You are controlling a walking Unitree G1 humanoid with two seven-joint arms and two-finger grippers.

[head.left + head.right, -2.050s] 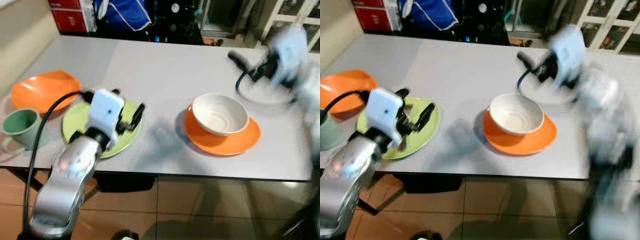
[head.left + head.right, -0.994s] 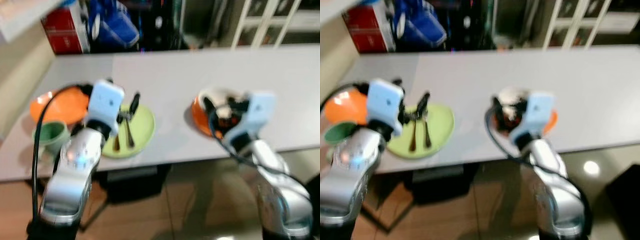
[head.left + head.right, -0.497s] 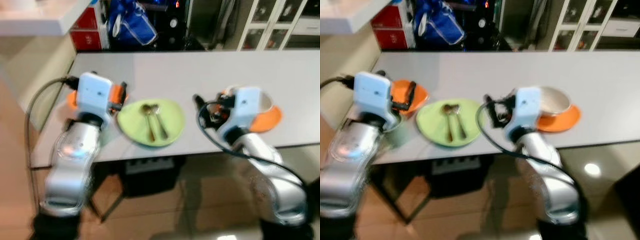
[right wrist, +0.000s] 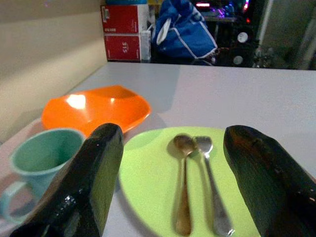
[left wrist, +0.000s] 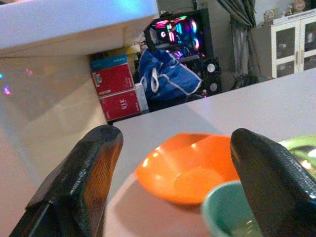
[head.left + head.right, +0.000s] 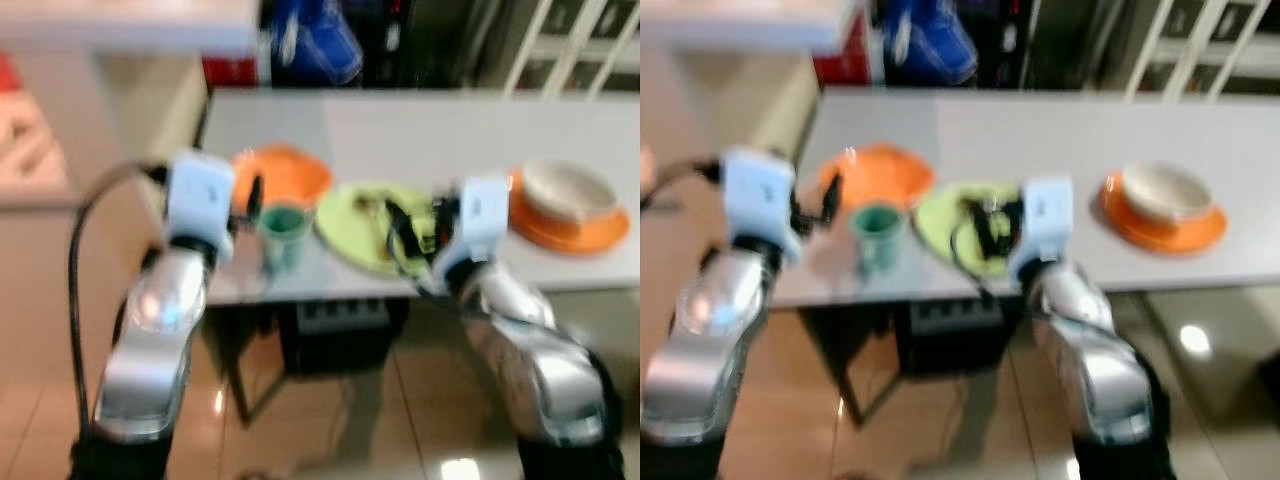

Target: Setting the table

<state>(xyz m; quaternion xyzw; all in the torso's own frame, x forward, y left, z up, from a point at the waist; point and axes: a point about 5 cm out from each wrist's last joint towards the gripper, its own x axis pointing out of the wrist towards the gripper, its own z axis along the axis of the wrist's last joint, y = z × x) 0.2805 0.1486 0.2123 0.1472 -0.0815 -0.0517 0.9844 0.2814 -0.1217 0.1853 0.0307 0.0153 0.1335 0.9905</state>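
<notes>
On the grey table (image 6: 430,130) stand an orange dish (image 6: 283,172), a green mug (image 6: 282,232), a green plate (image 6: 365,222) and a white bowl (image 6: 565,188) on an orange plate (image 6: 575,232). A spoon (image 4: 183,182) and a fork (image 4: 212,190) lie side by side on the green plate (image 4: 148,182). My left gripper (image 5: 176,138) is open and empty, short of the orange dish (image 5: 192,168) and mug (image 5: 232,212). My right gripper (image 4: 173,132) is open and empty, facing the green plate near the table's front edge.
Red boxes (image 5: 116,91), a blue bag (image 5: 168,81) and a lit computer case (image 5: 180,34) stand behind the table. A white counter (image 6: 120,25) runs along the left. White cabinets (image 6: 570,45) are at the back right. Tiled floor (image 6: 330,420) lies in front.
The whole picture has shifted right and gone blurrier, so the camera moved. The mug is still in sight. Both arms stay raised at the table's near edge, open as before.
</notes>
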